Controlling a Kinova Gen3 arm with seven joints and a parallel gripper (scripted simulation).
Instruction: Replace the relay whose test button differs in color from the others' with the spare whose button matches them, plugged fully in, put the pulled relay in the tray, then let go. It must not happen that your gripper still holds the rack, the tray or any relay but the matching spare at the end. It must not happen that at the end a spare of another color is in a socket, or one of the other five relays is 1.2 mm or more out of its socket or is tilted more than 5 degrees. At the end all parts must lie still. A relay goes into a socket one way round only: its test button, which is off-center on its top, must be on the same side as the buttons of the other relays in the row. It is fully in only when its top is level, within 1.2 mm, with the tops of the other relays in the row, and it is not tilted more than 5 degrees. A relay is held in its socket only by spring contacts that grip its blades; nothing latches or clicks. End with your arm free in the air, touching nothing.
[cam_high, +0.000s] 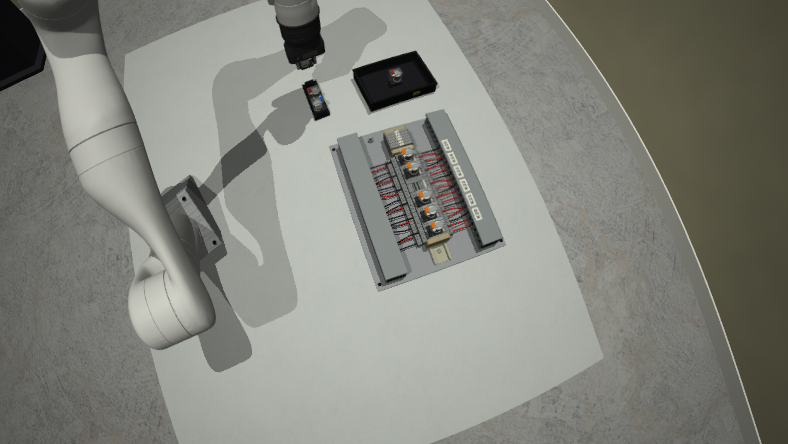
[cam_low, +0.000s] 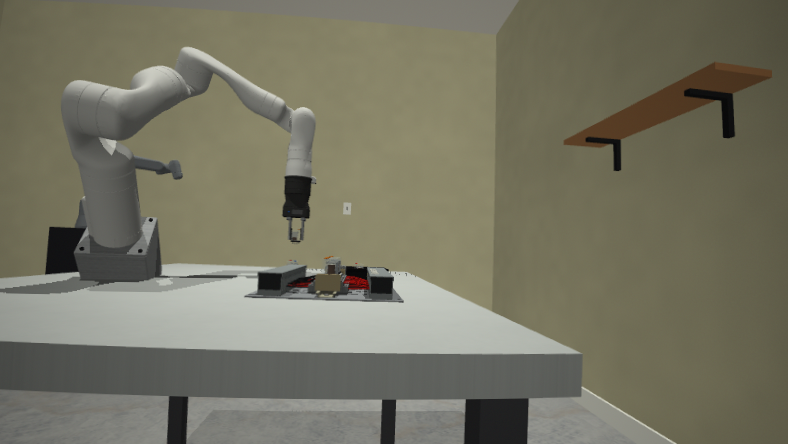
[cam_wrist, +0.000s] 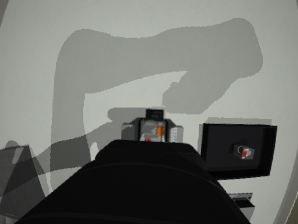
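My gripper (cam_high: 304, 65) (cam_low: 296, 237) is shut on a spare relay (cam_wrist: 152, 131) with an orange button. It hangs well above the table, over the far end of the small black spare holder (cam_high: 315, 114). Two spares remain in the holder, one with a red button (cam_high: 311, 91) and one with a blue button (cam_high: 320, 98). The black tray (cam_high: 367, 82) (cam_wrist: 216, 143) to the right holds a red-button relay (cam_high: 394, 76) (cam_wrist: 245, 152). In the panel's row, several relays (cam_high: 423, 196) show orange buttons. One socket (cam_high: 417, 180) in the middle of the row stands empty.
The grey panel (cam_high: 381, 275) (cam_low: 325, 298) has two long grey ducts (cam_high: 370, 204) (cam_high: 464, 176) beside the relay row, with red and black wires. The arm's base (cam_high: 190, 212) stands to the left on the white mat. A shelf (cam_low: 661, 102) hangs on the right wall.
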